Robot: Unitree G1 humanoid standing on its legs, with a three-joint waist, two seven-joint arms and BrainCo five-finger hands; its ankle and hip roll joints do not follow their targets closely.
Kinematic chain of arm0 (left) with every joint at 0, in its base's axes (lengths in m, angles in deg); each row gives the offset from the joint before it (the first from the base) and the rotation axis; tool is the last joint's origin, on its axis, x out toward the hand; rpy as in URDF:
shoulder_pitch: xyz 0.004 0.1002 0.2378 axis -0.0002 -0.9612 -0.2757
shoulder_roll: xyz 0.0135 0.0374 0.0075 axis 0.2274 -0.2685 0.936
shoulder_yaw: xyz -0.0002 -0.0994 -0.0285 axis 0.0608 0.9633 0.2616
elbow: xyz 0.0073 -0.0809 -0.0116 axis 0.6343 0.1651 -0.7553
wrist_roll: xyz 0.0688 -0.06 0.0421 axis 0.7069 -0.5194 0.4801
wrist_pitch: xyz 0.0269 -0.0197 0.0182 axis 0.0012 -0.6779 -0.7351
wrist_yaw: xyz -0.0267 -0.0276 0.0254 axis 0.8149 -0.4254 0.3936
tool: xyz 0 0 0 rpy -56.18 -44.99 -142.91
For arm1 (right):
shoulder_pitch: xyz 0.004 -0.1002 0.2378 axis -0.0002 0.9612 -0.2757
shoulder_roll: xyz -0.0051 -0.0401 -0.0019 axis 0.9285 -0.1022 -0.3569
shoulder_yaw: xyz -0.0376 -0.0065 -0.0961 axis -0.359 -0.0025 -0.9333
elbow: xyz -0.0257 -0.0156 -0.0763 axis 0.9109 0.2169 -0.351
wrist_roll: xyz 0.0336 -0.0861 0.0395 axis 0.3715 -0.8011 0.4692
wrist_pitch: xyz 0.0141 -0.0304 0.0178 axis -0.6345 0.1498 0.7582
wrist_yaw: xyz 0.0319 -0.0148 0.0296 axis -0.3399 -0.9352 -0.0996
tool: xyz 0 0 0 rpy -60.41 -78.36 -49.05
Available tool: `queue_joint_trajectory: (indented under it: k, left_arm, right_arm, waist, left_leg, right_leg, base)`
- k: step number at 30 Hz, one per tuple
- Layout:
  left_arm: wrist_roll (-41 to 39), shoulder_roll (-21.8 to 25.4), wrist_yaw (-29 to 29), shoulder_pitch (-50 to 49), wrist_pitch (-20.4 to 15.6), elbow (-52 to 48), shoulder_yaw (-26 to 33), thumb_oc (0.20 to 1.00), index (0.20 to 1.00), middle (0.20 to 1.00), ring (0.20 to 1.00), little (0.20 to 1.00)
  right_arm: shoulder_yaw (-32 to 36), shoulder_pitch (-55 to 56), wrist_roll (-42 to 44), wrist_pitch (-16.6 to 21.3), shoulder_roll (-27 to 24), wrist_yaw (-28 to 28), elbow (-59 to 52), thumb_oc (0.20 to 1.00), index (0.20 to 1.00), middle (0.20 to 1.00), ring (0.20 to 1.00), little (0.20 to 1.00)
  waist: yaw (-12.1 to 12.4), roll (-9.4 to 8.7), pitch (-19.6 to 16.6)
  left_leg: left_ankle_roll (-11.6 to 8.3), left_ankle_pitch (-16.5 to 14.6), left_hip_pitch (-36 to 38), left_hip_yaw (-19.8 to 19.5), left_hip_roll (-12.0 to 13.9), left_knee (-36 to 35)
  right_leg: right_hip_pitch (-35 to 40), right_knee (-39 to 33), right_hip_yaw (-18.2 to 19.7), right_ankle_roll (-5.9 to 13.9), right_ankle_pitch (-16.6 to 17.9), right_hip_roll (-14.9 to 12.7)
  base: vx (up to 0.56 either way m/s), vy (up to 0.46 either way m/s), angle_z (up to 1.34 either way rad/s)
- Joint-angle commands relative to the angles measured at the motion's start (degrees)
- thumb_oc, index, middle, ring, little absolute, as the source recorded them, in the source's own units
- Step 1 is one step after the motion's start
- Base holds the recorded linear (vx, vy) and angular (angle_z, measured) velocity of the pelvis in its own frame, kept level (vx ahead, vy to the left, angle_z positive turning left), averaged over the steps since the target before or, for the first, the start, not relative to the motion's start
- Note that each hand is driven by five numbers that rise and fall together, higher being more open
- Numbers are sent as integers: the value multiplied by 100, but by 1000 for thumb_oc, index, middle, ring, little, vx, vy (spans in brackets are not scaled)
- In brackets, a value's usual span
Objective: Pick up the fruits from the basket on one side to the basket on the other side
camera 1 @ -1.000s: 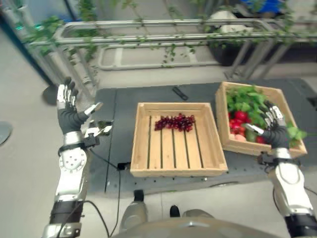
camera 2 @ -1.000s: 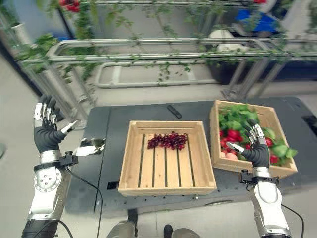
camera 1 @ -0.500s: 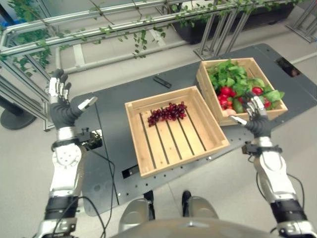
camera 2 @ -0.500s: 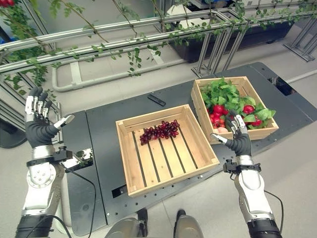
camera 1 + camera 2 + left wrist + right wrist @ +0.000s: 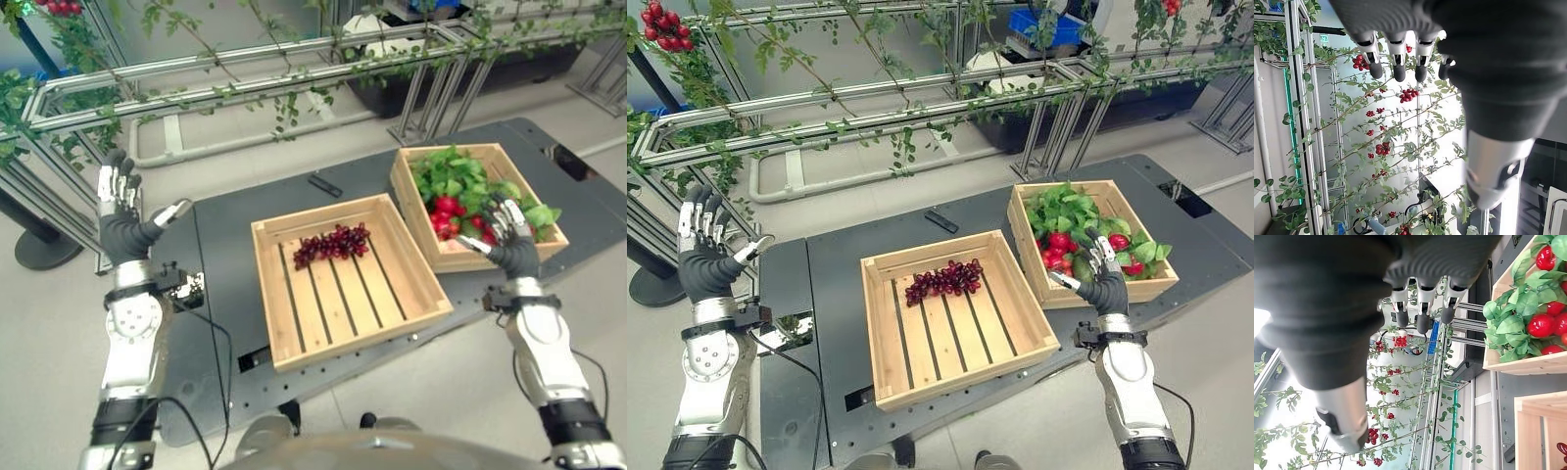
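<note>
Looking at your left eye view: right hand [image 5: 511, 250] is raised, fingers straight and spread, holding nothing, just in front of the near wall of the light wooden crate packed with green leaves [image 5: 509, 252]. Red round fruits [image 5: 446, 207] lie among the leaves in that crate, just beyond the fingertips, not touched. Left hand [image 5: 123, 233] is up and spread too, empty, off the left edge of the dark perforated table [image 5: 220, 245], well apart from both crates.

Right eye view: slatted wooden crate in the middle [image 5: 956, 315] holds one bunch of dark red grapes [image 5: 944, 280] near its far wall; rest of its floor is bare slats. Small black flat bar [image 5: 941, 221] lies on the table behind it, between the two crates' far corners. Metal rail frame with trailing vines [image 5: 872, 98] runs behind the table.

Left wrist view: fingers extended, nothing in the palm, vines with red berries [image 5: 1406, 94] beyond.

Right wrist view: fingers extended, nothing gripped; leafy crate and its red fruits sit off to the side.
</note>
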Motion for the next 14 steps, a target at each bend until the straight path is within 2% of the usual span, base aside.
queue_joint_trajectory:
  k: [1, 14]
  left_arm:
    - [102, 176, -10, 31, -170, -87, 13, 1000, 1000, 1000, 1000, 1000]
    - [47, 149, -64, 10, -148, -65, 2, 1000, 1000, 1000, 1000, 1000]
  right_arm:
    - [101, -206, 27, 216, -66, 50, -14, 1000, 1000, 1000, 1000, 1000]
    - [138, -165, 91, 250, -2, 50, -27, 1000, 1000, 1000, 1000, 1000]
  waist:
    - [6, -41, -255]
    - [-31, -60, -281]
  left_leg:
    - [-272, -443, 71, 30, 336, 231]
    - [-321, -412, 59, -64, 396, 241]
  right_leg:
    - [-442, 199, 84, 302, 147, -89]
    - [-429, 224, 34, 251, 124, -28]
  base:
    - [-14, -37, 10]
    - [3, -18, 5]
